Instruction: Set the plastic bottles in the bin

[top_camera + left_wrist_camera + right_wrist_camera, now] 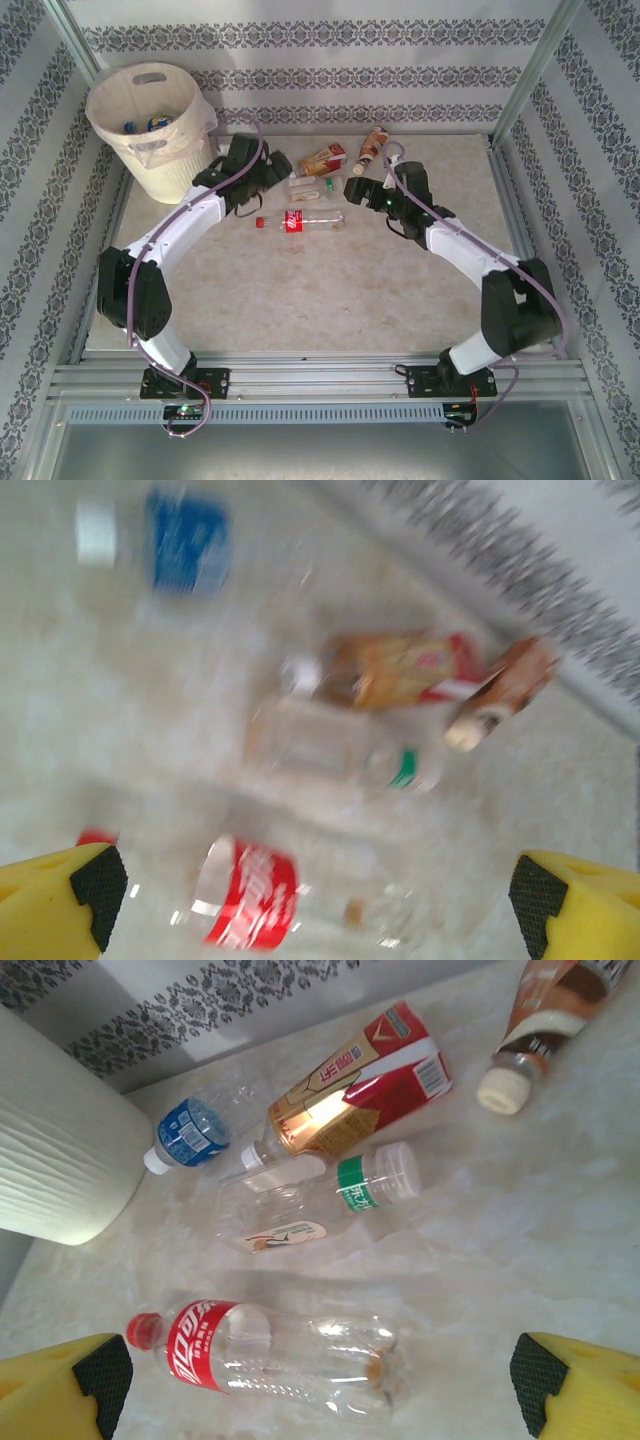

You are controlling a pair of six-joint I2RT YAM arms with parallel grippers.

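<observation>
A red-labelled clear bottle (300, 220) (280, 1355) (245, 895) lies on its side between the arms. Behind it lie a green-banded clear bottle (320, 1200) (315, 185), a blue-labelled bottle (190, 1132) (185, 540), a red-and-gold bottle (355, 1085) (322, 158) and a brown bottle (545, 1010) (372, 147). The cream bin (150, 120) (50, 1150) stands far left with bottles inside. My left gripper (268, 172) (318, 890) hangs open over the red-labelled bottle; its view is blurred. My right gripper (362, 188) (320, 1380) is open above the same bottle, holding nothing.
Patterned walls and metal frame rails (520, 90) enclose the beige tabletop (320, 300). The bin's thin liner (200, 125) hangs over its rim, close to the left arm.
</observation>
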